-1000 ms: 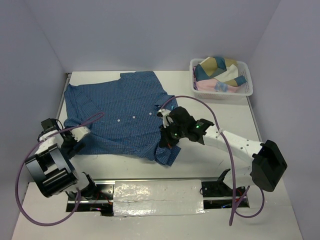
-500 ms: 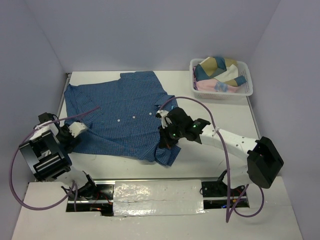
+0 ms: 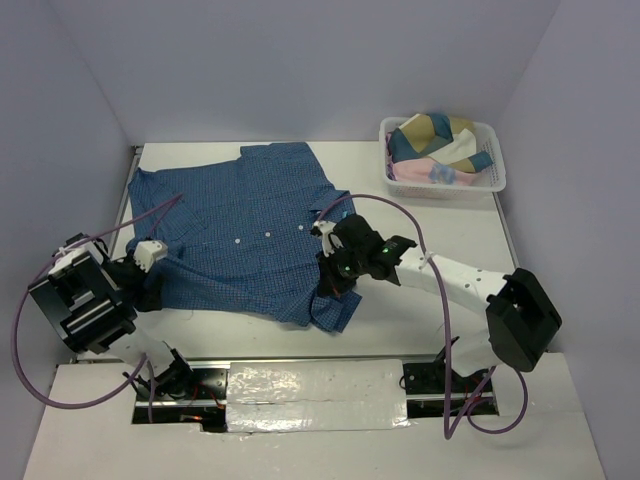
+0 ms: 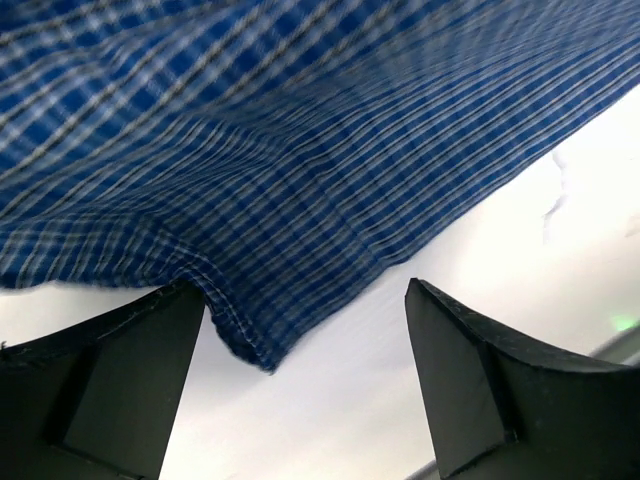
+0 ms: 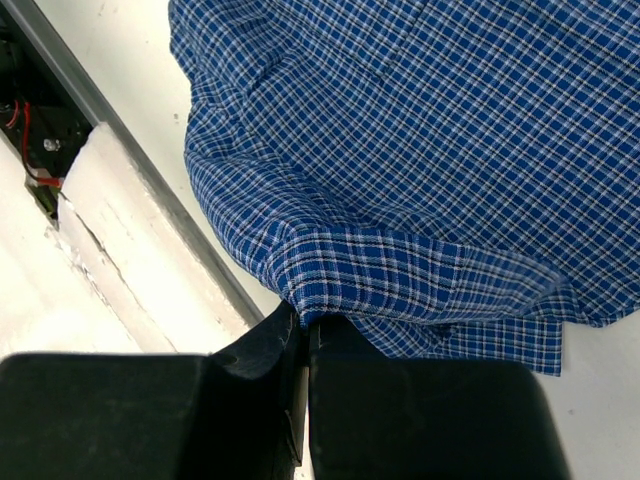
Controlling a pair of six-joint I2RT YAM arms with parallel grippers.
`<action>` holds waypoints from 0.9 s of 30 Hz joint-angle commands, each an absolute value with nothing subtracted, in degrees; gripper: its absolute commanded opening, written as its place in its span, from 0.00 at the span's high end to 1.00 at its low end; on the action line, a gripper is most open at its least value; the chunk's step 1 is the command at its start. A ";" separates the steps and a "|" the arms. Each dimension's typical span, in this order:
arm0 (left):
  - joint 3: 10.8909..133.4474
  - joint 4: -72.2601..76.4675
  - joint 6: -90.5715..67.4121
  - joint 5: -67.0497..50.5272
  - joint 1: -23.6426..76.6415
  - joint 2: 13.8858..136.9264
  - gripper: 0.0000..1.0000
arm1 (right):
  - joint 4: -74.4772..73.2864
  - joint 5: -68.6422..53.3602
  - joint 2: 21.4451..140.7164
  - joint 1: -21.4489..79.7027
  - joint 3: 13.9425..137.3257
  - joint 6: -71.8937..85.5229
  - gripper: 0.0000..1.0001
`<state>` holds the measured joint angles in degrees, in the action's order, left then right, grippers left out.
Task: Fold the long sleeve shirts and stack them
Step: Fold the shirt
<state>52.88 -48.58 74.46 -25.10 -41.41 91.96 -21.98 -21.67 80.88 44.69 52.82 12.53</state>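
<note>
blue checked shirt (image 3: 240, 225): it lies spread out on the left and middle part of the white counter (image 3: 430, 215), turned sideways, with a row of small white buttons (image 3: 268, 235) running across it from left to right
left gripper (image 4: 300, 385): it is low at the near left edge of the blue checked shirt; it is released, the two dark fingers (image 4: 110, 380) stand wide apart and hold nothing
hem corner (image 4: 250, 345): this corner of the cloth hangs down into the gap of the left gripper, closer to the left finger; if it touches the finger, I cannot tell
purple cable (image 3: 150, 215): it goes from the left arm over the left part of the cloth
right gripper (image 5: 305, 345): it is at the near right corner of the blue checked shirt; it is clenched on a fold of the cloth, the two fingers pressed together
pinched fold (image 5: 400, 275): the cloth is doubled over here and a little raised from the counter
basket (image 3: 450, 190): white, at the far right corner of the counter, well apart from the blue checked shirt; it holds folded cloths (image 3: 430, 140) in beige, teal and pink
</note>
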 commanded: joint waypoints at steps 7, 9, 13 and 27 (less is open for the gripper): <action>48.61 -41.76 55.99 -20.05 -41.40 92.37 0.07 | -20.21 -21.88 81.12 44.30 52.65 12.22 1.00; 46.15 -38.77 55.63 -19.25 -41.22 92.55 0.07 | -20.30 -21.97 81.30 44.21 52.82 12.13 1.00; 42.03 -34.55 54.50 -17.76 -39.38 93.95 0.25 | -20.57 -21.97 82.18 44.21 53.61 12.04 1.00; 52.02 -55.00 62.48 -22.41 -48.06 86.41 1.00 | -22.14 -15.30 68.59 40.60 48.43 17.31 1.00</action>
